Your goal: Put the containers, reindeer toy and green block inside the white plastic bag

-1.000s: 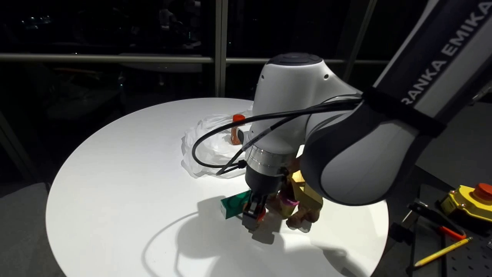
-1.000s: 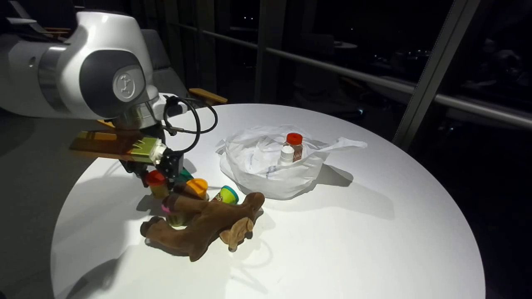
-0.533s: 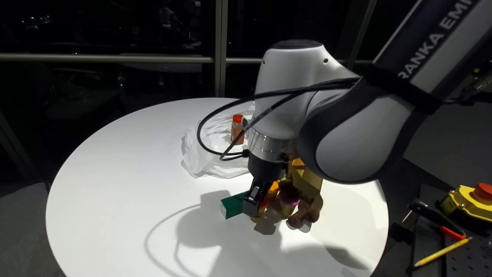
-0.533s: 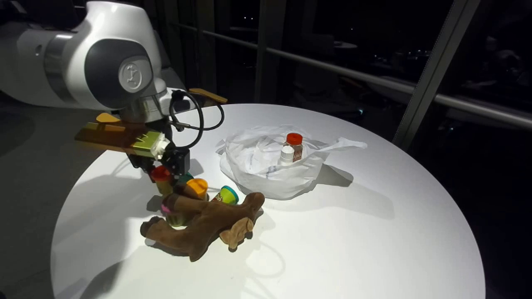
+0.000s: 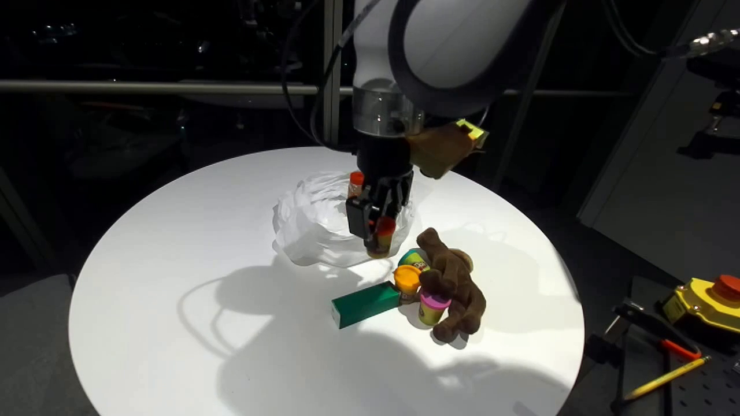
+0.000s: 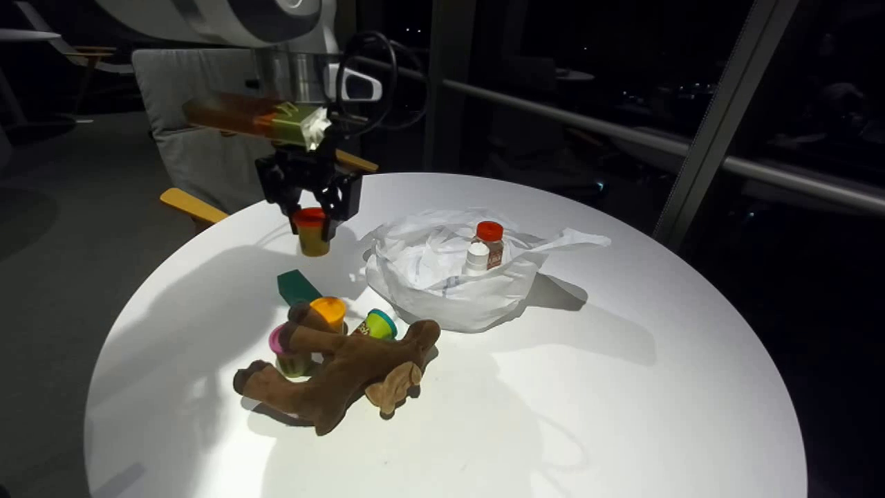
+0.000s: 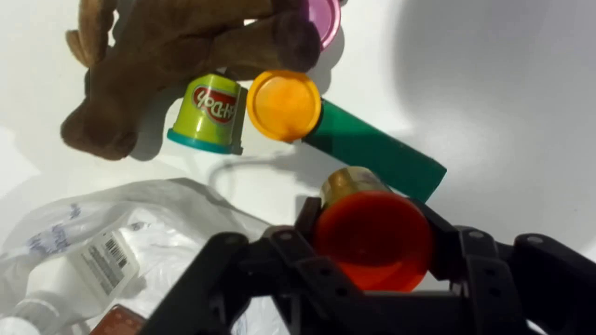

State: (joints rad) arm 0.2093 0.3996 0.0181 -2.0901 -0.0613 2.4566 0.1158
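Note:
My gripper [image 6: 314, 225] is shut on a red-lidded container [image 5: 383, 236], raised above the table. In the wrist view its red lid [image 7: 372, 237] fills the space between the fingers. The green block [image 5: 365, 304] lies flat below. Touching or nearly touching its end is an orange-lidded container [image 7: 284, 106]. A teal-lidded container [image 7: 207, 114] rests on its side, and a pink-lidded container [image 5: 433, 307] stands partly behind the brown reindeer toy [image 6: 359, 373]. Inside the wrinkled white plastic bag [image 6: 442, 304] are a red-capped bottle [image 6: 490, 242] and a white-capped bottle [image 6: 477, 257].
Everything sits on a round white table [image 5: 173, 260]. A yellow-orange wrapped piece [image 6: 256, 117] sticks out beside the gripper on the wrist. Off the table's edge are a red-and-yellow stop button [image 5: 708, 303] and a pencil [image 5: 665, 378]. A grey chair [image 6: 193, 124] stands behind.
The gripper has lifted the red-lidded container off the table and carried it up and towards the bag. The green block, other containers and reindeer toy have stayed in place.

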